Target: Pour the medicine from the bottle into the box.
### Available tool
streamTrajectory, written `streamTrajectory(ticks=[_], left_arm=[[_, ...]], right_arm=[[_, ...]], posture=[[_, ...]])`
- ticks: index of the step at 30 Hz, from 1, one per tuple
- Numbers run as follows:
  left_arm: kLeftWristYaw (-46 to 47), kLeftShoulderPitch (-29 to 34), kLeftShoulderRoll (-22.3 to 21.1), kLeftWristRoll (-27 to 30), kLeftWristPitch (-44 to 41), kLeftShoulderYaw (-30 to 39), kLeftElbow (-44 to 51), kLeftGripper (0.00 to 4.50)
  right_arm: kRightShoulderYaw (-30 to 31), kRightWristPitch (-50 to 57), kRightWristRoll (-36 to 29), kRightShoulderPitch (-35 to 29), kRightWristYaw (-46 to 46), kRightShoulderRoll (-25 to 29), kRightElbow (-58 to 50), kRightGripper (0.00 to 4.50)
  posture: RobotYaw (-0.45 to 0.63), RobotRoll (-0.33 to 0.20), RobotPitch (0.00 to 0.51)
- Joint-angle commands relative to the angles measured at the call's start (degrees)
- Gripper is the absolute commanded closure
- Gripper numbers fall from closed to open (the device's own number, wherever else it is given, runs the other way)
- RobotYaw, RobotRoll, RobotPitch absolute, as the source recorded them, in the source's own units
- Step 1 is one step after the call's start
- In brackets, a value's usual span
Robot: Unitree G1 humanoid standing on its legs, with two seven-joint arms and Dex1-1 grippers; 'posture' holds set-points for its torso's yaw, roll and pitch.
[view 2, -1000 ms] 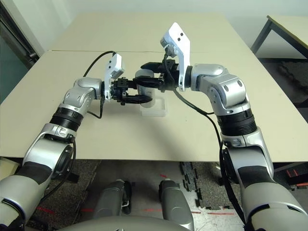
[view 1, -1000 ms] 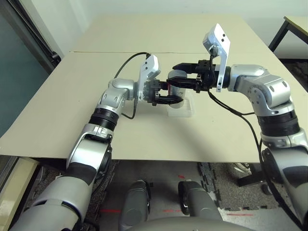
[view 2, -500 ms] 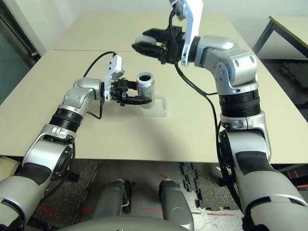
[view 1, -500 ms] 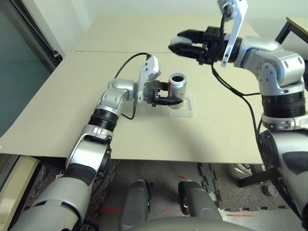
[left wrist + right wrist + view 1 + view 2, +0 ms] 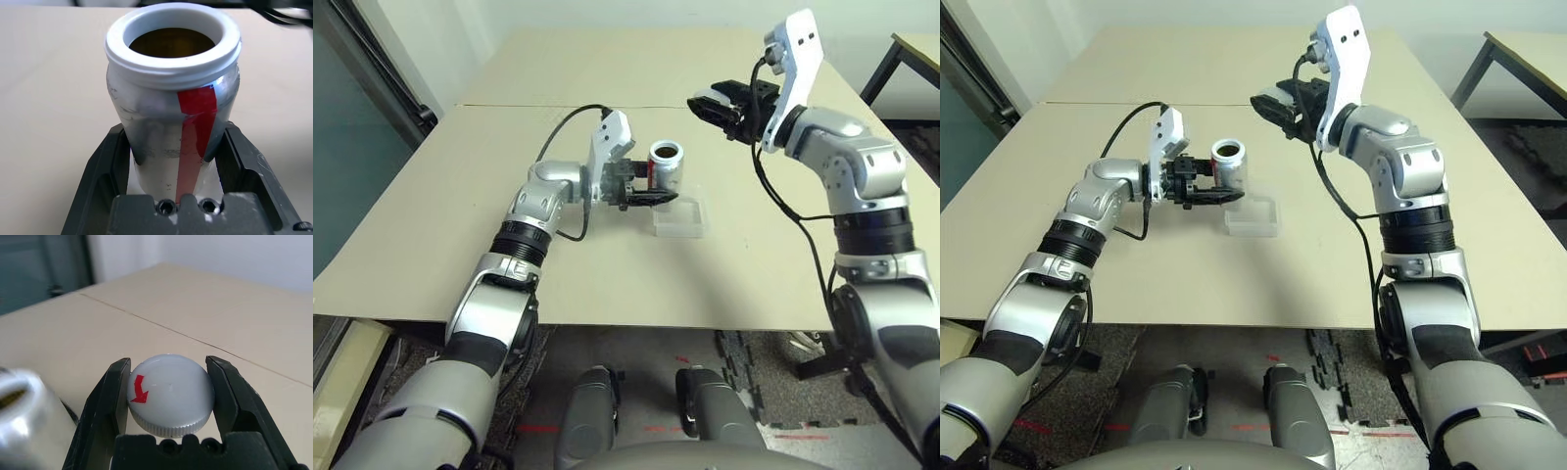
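The bottle [image 5: 171,122], silver-grey with a red stripe and a white rim, stands upright and uncapped in my left gripper [image 5: 173,147], which is shut on its body. It hangs a little above the table, just beyond the far left corner of the box [image 5: 680,220], a clear shallow tub lying on the table. The bottle's mouth looks dark inside; the medicine is hidden. My right gripper [image 5: 705,103] is shut on the round grey cap [image 5: 168,399], which bears a red arrow, and holds it in the air to the right of the bottle [image 5: 666,168] and farther back.
The beige table [image 5: 460,225] has a seam running across it behind the bottle. A second table [image 5: 915,49] stands at the far right, and a dark panel [image 5: 352,147] lines the left side. The table's front edge runs well below the box.
My right gripper has come off the bottle with the cap, risen high, then settled lower and to the right. The left gripper has shifted the bottle slightly, away from the box.
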State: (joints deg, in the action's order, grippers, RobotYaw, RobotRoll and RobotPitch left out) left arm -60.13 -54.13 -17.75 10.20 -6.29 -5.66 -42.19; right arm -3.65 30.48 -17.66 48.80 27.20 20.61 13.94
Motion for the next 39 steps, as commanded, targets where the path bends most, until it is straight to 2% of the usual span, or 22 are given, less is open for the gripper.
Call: streamTrajectory(ticks=[1, 9, 13, 19, 25, 39], left_arm=[[6.2, -1.9, 0.3, -1.4, 3.6, 2.4, -4.2, 1.79], [23.2, -3.0, 3.1, -3.2, 13.3, 7.3, -14.6, 1.79], [31.5, -4.2, 3.2, -4.2, 15.8, 9.2, -21.3, 1.79], [39.1, -4.2, 3.2, -6.2, 17.2, 9.8, -27.4, 1.79], [41.9, -3.6, 3.2, -7.3, 17.0, 10.1, -30.1, 1.79], [42.3, -3.1, 3.3, -7.9, 16.8, 10.8, -30.5, 1.79]], right_arm=[[-1.8, -4.3, 1.9, -3.3, -3.4, -1.2, 2.0, 1.93], [-5.3, -13.7, 4.3, -10.1, -10.1, -3.9, 10.9, 1.93], [-6.0, -17.3, 4.9, -10.2, -11.5, -4.1, 15.6, 1.93], [-6.7, -22.6, 5.9, -8.6, -12.7, -4.5, 24.1, 1.93], [-6.5, -25.9, 6.5, -7.7, -13.0, -5.7, 29.3, 1.93], [-5.3, -25.8, 8.3, -6.7, -12.7, -6.3, 32.1, 1.93]], posture=[[-0.04, 0.000, 0.086], [-0.03, 0.000, 0.087], [-0.03, 0.000, 0.085], [-0.04, 0.000, 0.081], [-0.03, 0.000, 0.081], [-0.02, 0.000, 0.081]])
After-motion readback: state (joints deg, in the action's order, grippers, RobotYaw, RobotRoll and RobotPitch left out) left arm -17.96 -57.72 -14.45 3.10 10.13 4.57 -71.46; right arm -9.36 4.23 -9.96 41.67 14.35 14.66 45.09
